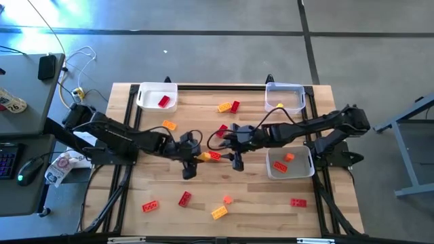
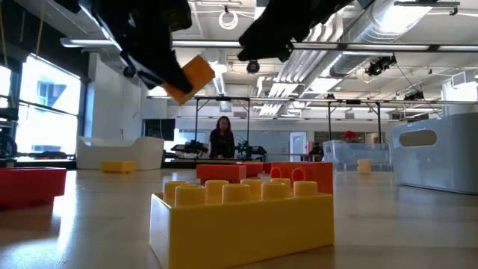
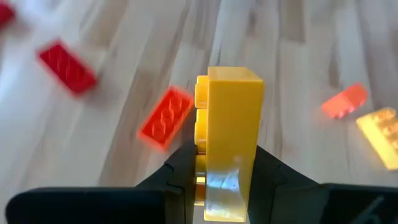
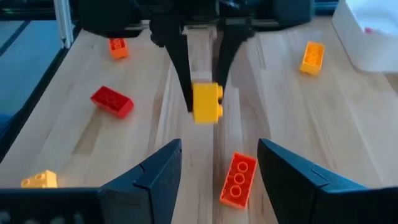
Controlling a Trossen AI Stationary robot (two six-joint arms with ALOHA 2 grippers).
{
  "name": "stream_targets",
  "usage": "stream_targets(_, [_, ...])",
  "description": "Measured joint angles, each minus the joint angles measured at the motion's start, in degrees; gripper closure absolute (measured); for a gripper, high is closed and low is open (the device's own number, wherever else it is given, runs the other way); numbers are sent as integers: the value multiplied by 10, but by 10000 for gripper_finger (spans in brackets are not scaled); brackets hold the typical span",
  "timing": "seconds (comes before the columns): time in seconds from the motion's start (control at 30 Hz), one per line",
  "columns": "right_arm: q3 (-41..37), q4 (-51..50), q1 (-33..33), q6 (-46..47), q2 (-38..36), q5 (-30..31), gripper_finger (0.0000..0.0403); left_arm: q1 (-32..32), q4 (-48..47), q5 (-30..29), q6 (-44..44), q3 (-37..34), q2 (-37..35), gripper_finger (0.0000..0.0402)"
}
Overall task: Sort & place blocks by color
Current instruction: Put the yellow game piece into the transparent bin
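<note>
My left gripper is near the table's middle, shut on a yellow block, which also shows as the yellow block and the yellow block. My right gripper faces it from the right, open, touching nothing. An orange block lies flat on the table just ahead of its fingertips. Other red, orange and yellow blocks lie scattered, among them a red block and a yellow block. My left gripper pinches the yellow block between its two fingers at their free ends, on two opposite side faces. The fingers come from above, pointing down. The block is lifted clear of the table, its studs facing sideways.
A white tray at the far left holds a red block. A clear tray at the far right holds a yellow one. A white tray on the right holds orange blocks. More blocks lie near the front edge, such as a red block.
</note>
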Motion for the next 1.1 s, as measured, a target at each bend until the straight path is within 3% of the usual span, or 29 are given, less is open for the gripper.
stream_targets(0.2, [0, 27, 0, -23, 3, 0, 206, 25, 75, 33, 76, 0, 0, 328])
stream_targets(0.37, [0, 48, 0, -24, 3, 0, 206, 44, 123, 54, 91, 0, 0, 328])
stream_targets(0.77, [0, 68, -1, -22, 3, 22, 209, 66, 182, 57, 157, 0, 0, 328])
stream_targets(0.87, [0, 71, -1, -22, 3, 21, 235, 70, 190, 57, 170, 0, 0, 328])
stream_targets(1.03, [0, 69, -2, -22, 2, 32, 331, 81, 194, 56, 177, 0, 0, 323])
stream_targets(1.1, [0, 68, -3, -23, 2, 34, 336, 85, 194, 57, 177, 0, 0, 318])
